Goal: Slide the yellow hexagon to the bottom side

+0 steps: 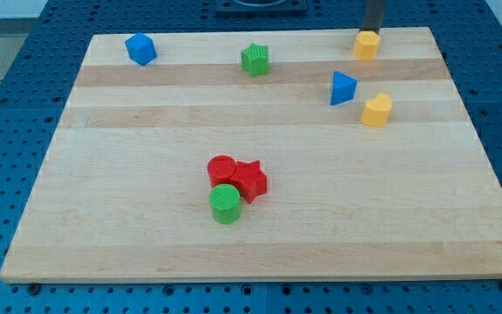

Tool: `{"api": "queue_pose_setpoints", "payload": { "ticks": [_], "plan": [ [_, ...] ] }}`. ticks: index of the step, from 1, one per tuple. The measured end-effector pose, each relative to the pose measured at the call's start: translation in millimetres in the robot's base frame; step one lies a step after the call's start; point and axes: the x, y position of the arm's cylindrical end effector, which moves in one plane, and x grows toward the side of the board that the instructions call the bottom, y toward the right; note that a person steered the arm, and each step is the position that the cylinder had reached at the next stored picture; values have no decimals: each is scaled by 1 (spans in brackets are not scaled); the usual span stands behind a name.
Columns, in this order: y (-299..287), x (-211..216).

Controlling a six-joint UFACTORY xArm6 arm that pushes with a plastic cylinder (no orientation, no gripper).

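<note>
The yellow hexagon (366, 44) sits at the view's top edge of the wooden board (146, 235), right of centre. My dark rod comes down from the view's top, and my tip (371, 31) is just behind the hexagon on its top side, touching or nearly touching it. A second yellow block, heart-like (376, 111), lies lower down and slightly to the right.
A blue triangle (342, 88) lies between the two yellow blocks, a little left. A green star (255, 59) and a blue cube (140, 49) are along the top. A red cylinder (222, 169), red star (251, 180) and green cylinder (226, 203) cluster at centre.
</note>
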Motion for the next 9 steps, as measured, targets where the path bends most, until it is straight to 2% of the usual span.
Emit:
{"api": "queue_pose_setpoints", "payload": {
  "ticks": [2, 3, 4, 6, 9],
  "plan": [
    [0, 8],
    [-31, 6],
    [-33, 0],
    [-54, 20],
    [-49, 9]
  ]
}}
